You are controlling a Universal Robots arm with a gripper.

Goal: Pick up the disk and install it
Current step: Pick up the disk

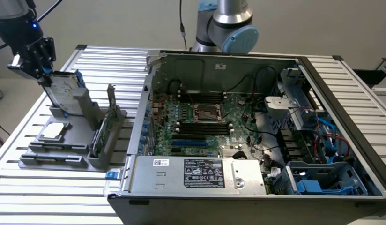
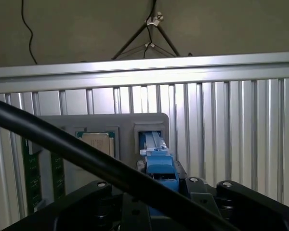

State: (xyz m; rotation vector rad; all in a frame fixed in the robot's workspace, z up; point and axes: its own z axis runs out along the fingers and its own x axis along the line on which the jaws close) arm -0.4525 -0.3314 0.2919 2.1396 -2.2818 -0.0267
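Disk: silver-grey hard drive in blue plastic carrier (image 1: 67, 91) (image 2: 160, 166), on edge in grey plastic rack (image 1: 99, 157) on counter (image 1: 55, 192).
Long axis: upright, straight below black gripper (image 1: 44, 77).
Jaws: at its top edge; partly open, closed on it.

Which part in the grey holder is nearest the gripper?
The disk, upright in its blue carrier, with the gripper at its top edge. The square chip lies flat; the thin card stands farther to the exterior view's right.
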